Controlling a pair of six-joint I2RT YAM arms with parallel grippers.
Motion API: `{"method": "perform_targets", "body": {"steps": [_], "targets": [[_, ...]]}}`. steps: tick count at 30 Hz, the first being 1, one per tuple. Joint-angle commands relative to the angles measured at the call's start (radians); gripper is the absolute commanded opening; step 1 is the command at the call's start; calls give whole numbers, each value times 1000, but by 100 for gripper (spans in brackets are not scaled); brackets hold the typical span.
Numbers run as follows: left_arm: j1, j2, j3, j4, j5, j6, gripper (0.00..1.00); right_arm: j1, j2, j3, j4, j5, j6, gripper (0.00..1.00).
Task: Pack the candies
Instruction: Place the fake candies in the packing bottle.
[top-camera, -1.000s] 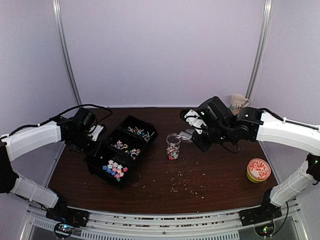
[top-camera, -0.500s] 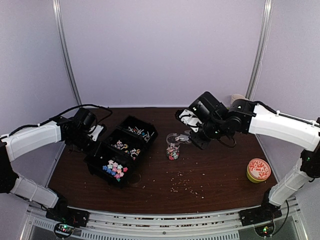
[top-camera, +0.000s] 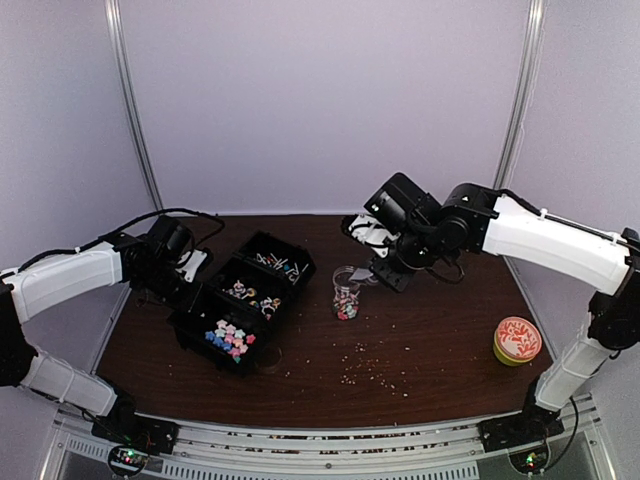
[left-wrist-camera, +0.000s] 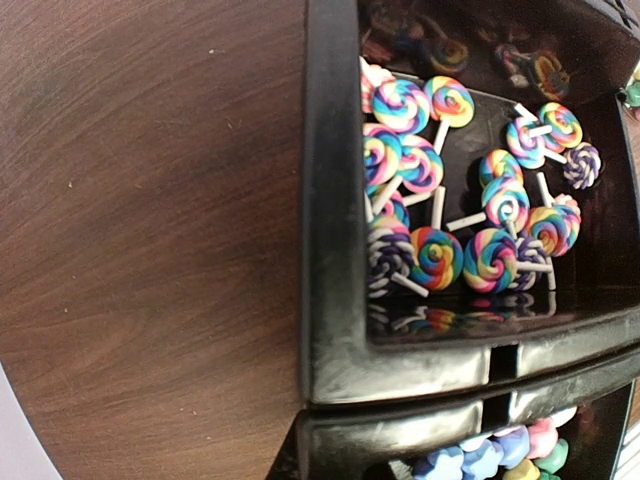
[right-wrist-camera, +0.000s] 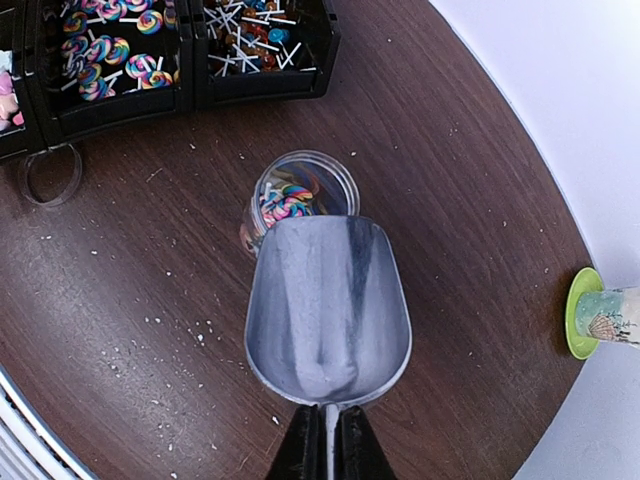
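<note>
A black three-compartment tray (top-camera: 196, 301) holds the candies: swirled lollipops (left-wrist-camera: 440, 250) in the middle bin, pastel stars (left-wrist-camera: 500, 462) in the near bin and stick sweets (right-wrist-camera: 250, 40) in the far one. More candies (right-wrist-camera: 288, 203) lie in a clear jar (top-camera: 346, 292) right of the tray. My right gripper (right-wrist-camera: 328, 445) is shut on the handle of a metal scoop (right-wrist-camera: 328, 300). The scoop is empty and its lip hangs over the jar's mouth. My left gripper (top-camera: 188, 272) sits at the tray's left rim (left-wrist-camera: 330, 250), closed on it.
Pale crumbs (top-camera: 372, 372) are scattered over the brown table in front of the jar. A clear ring (right-wrist-camera: 48, 175) lies by the tray's near corner. An orange round tin (top-camera: 517, 340) sits at the right. A mug on a green coaster (right-wrist-camera: 605, 315) stands at the back right.
My right arm has swung left and toward the jar, carrying the scoop over it. The left arm and the tray have not moved.
</note>
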Motion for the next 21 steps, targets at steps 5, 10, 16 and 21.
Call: {"method": "perform_targets", "body": {"steps": [5,10,16,21], "targets": [[7,-40,74,156,-10,-19,0,-3,-20,55,-22,-11,-4,0],[7,-16,69,155,-69,-7,0,-3,-62,27,33,-53,-2,0],[8,24,58,174,-126,26,0,-2,-115,-40,100,-99,6,0],[-4,35,25,226,-129,73,0,0,-155,-85,168,-160,14,0]]}}
